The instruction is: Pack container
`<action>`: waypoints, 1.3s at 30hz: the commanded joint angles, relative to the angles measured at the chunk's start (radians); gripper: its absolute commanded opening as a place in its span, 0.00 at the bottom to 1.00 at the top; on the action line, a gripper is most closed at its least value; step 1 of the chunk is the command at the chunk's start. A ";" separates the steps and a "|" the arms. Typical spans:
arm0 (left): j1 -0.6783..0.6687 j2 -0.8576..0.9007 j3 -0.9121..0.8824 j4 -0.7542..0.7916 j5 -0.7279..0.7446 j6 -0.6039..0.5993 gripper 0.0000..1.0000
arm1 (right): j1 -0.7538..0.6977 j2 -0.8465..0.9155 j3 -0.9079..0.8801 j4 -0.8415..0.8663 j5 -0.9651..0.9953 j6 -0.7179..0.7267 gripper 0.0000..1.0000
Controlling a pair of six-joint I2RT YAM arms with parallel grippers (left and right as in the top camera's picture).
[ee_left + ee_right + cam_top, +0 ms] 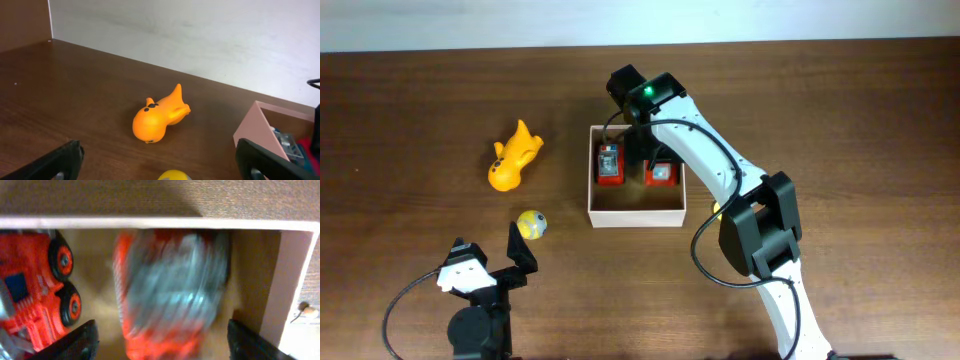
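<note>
Surface: dark brown wooden table (400, 120), with a pale wall (200, 35) behind its far edge.

1. Container (637, 216): square, shallow, white-walled, tan inside. It sits near the middle of the table, under the right arm. The spot looks reachable by both arms.

2. Red truck (609, 163): in the container's far-left part, leaving the right side free for a neighbour.

3. Red-and-grey toy (170, 295): in the container's far-right part, beside the truck but apart from it. It is blurred in the right wrist view while the truck and the walls are sharp, so it is probably loose rather than gripped.

4. Right gripper (161, 339): low over the container, with a finger on either side of item 3 and a gap showing. The jaws are wide and seem to carry nothing, which fits a drop-off pose.

5. Left gripper (492, 250): jaws fully spread and empty, at the near-left of the table. It faces the loose toys, as if ready for a pickup.

6. Orange toy (513, 157): on its side on bare table, well left of the container, unpacked.

7. Yellow ball (531, 224): just ahead of the left gripper, unpacked, and the nearest candidate for it.

Status: two toys are in and three are out. The container's near half is bare, with room for more.
</note>
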 commanded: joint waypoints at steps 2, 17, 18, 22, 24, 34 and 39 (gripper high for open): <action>0.004 -0.005 -0.006 0.003 0.007 0.020 0.99 | -0.004 0.005 -0.005 0.002 0.027 0.005 0.80; 0.004 -0.005 -0.006 0.003 0.007 0.020 0.99 | -0.003 -0.019 0.121 -0.007 -0.056 -0.074 0.79; 0.004 -0.005 -0.006 0.003 0.007 0.020 0.99 | -0.002 -0.020 0.144 -0.012 -0.069 -0.079 0.79; 0.004 -0.005 -0.006 0.003 0.007 0.020 0.99 | 0.014 -0.020 0.222 -0.032 -0.127 -0.147 0.78; 0.004 -0.005 -0.006 0.003 0.007 0.020 0.99 | 0.024 -0.019 0.240 -0.039 -0.138 -0.161 0.72; 0.004 -0.005 -0.006 0.003 0.007 0.020 0.99 | 0.042 -0.013 0.132 -0.038 -0.139 -0.160 0.42; 0.004 -0.005 -0.006 0.003 0.007 0.020 0.99 | 0.042 -0.013 0.108 -0.036 -0.139 -0.159 0.28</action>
